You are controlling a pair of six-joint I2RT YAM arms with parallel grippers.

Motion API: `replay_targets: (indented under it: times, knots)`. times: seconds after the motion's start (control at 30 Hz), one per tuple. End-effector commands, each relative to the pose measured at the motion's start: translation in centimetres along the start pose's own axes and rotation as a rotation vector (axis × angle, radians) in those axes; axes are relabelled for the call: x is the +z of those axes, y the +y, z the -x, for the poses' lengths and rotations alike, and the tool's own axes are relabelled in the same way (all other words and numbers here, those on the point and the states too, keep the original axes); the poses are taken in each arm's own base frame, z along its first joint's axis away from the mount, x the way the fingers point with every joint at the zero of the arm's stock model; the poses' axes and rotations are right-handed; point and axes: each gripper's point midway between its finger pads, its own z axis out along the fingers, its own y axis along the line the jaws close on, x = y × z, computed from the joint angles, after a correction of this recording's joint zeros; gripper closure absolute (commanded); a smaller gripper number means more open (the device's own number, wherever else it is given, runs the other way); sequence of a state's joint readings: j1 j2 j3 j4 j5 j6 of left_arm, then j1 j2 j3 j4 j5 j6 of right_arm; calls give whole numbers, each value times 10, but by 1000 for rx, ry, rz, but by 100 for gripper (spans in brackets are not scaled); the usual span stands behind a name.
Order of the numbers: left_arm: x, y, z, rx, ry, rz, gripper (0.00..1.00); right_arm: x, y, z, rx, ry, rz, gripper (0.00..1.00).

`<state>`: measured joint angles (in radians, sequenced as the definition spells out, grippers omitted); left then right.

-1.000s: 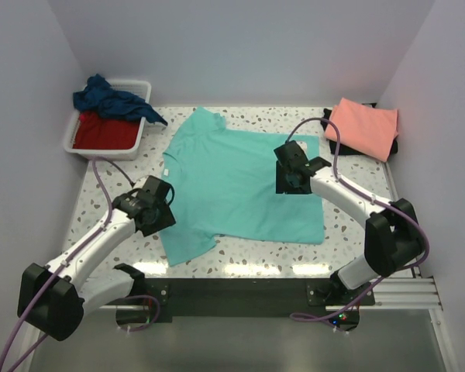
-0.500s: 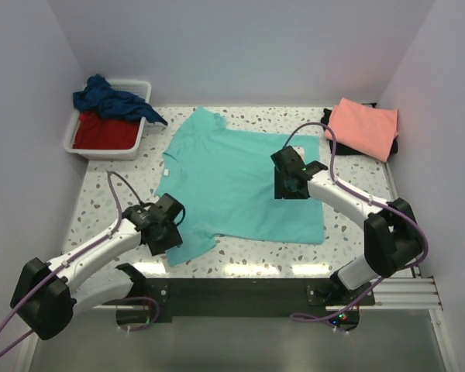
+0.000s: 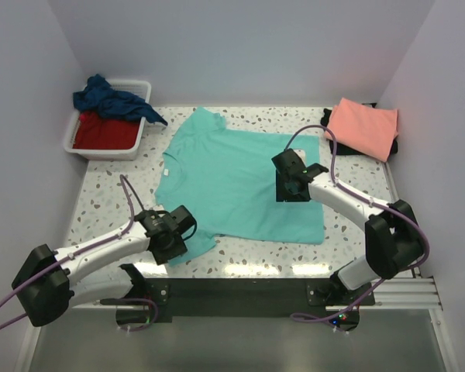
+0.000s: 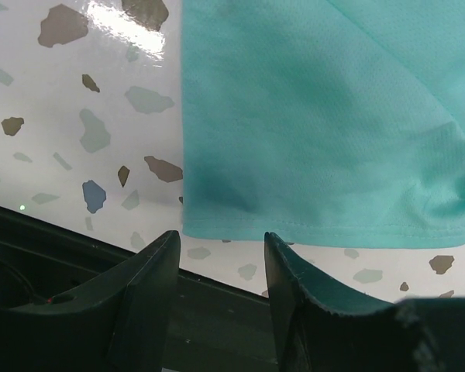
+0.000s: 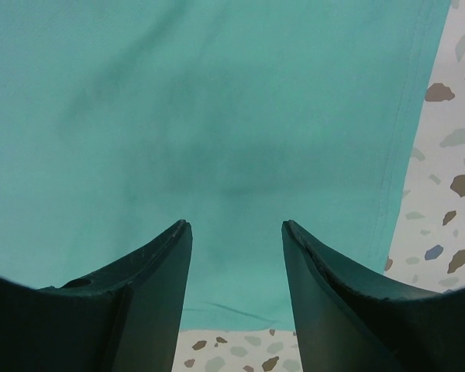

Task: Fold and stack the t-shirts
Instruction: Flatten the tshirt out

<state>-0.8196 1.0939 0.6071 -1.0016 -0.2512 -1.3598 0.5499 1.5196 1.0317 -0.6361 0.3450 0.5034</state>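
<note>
The turquoise-teal t-shirt (image 3: pixel 232 182) lies spread flat in the middle of the table. My left gripper (image 3: pixel 173 246) is open and empty at the shirt's near-left corner. In the left wrist view its fingertips (image 4: pixel 221 248) sit just short of the teal hem (image 4: pixel 318 139), without touching it. My right gripper (image 3: pixel 289 188) is open and empty above the shirt's right part. In the right wrist view the teal cloth (image 5: pixel 217 116) fills the space between its jaws (image 5: pixel 236 232). A folded salmon-pink shirt (image 3: pixel 364 128) lies on a black one (image 3: pixel 325 118) at the back right.
A white tub (image 3: pixel 142 133) at the back left holds a red shirt (image 3: pixel 105 132) and a navy blue shirt (image 3: pixel 112 99). The black front rail (image 3: pixel 240 291) runs along the near table edge, right by the left gripper. Walls close in on both sides.
My left gripper has moved toward the near edge and to the right, down to the shirt's near-left corner. My right gripper has barely moved over the shirt.
</note>
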Motion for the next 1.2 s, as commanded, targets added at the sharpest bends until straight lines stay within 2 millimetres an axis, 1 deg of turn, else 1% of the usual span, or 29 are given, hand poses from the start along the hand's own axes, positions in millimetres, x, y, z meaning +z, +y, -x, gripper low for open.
replay_targets:
  times: [0.0,0.07,0.23,0.4,0.6,0.77,0.9,1.07,1.13,1.17]
  knots:
    - [-4,-2,7,-77,-34,15,48,-12,-1,10,6,-42,6,46]
    - [-3,-1,9,-95,-45,25,49,-12,0,9,5,-40,8,46]
    - [-2,-9,10,-145,-44,25,52,-10,1,8,-2,-32,10,46]
    - [6,-2,9,-199,-53,82,53,-8,0,6,-20,-26,7,46]
    - [17,3,-1,-212,-22,100,53,-7,-1,6,-31,-22,4,46]
    - [20,9,-8,-220,1,117,53,-6,0,6,-33,-20,7,46]
    - [21,9,-11,-226,14,102,53,-4,1,4,-32,-14,7,46]
    - [29,8,-12,-206,15,113,54,-6,0,2,-29,-13,7,46]
    - [32,5,-13,-196,17,113,56,-7,-3,2,-26,-15,2,46]
    - [33,5,-13,-189,18,114,60,-7,-3,1,-25,-14,1,46]
